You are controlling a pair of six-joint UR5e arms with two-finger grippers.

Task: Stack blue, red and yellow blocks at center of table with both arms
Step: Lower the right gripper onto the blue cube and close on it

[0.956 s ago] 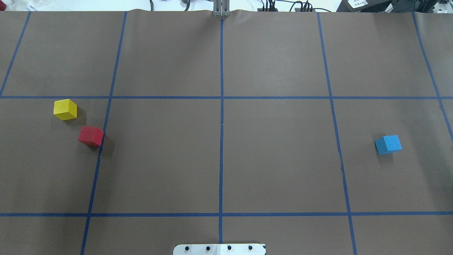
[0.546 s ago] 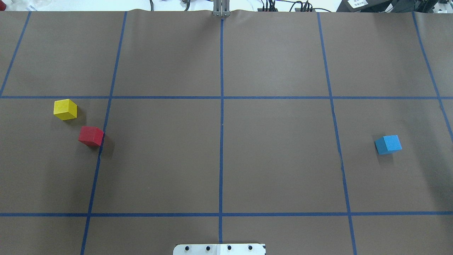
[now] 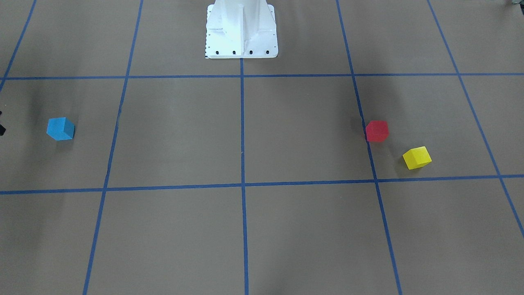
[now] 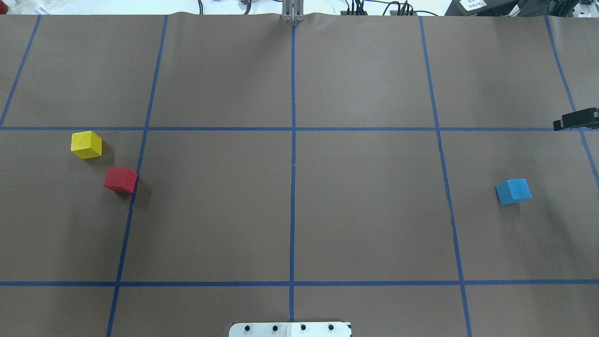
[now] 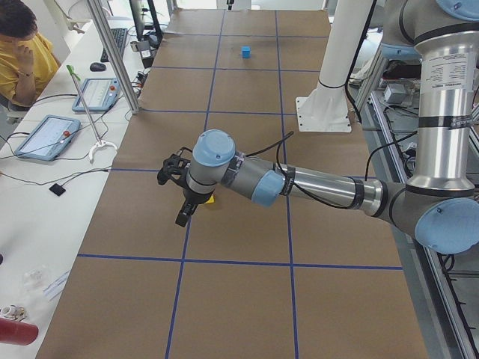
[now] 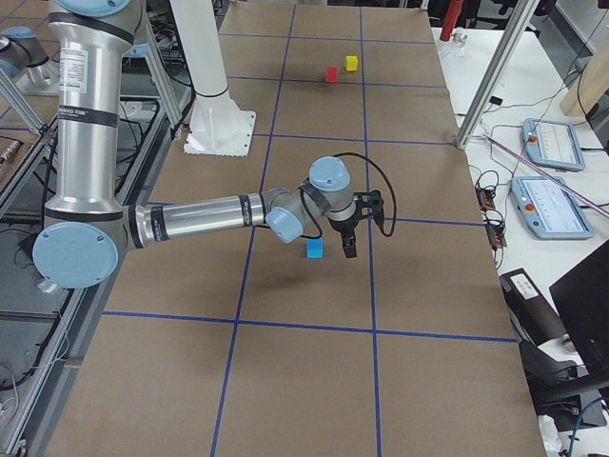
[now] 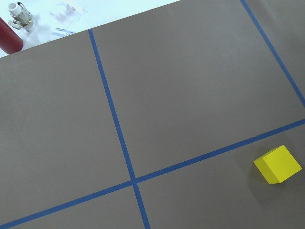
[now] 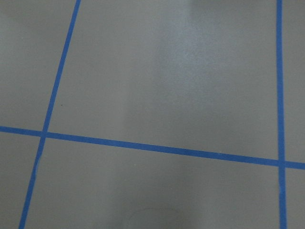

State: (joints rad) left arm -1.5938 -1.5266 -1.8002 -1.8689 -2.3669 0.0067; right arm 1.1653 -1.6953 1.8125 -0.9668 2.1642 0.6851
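Note:
The yellow block (image 4: 86,144) and the red block (image 4: 120,179) sit close together at the table's left. The blue block (image 4: 513,191) sits alone at the right. All three rest on the brown paper, untouched. Only a black tip of my right gripper (image 4: 575,119) shows at the overhead view's right edge, beyond the blue block; in the exterior right view it (image 6: 366,228) hovers beside the blue block (image 6: 314,249). My left gripper (image 5: 174,196) shows only in the exterior left view, above the yellow block (image 5: 210,199). Both are open. The left wrist view shows the yellow block (image 7: 278,164).
Blue tape lines (image 4: 293,187) divide the table into a grid that crosses at the centre. The white robot base (image 3: 241,28) stands at the near middle edge. A seated operator (image 5: 22,52), tablets and a red bottle (image 7: 8,38) lie beyond the table's left end.
A black tip of my right gripper has come into the overhead view at the right edge. The three blocks have not moved.

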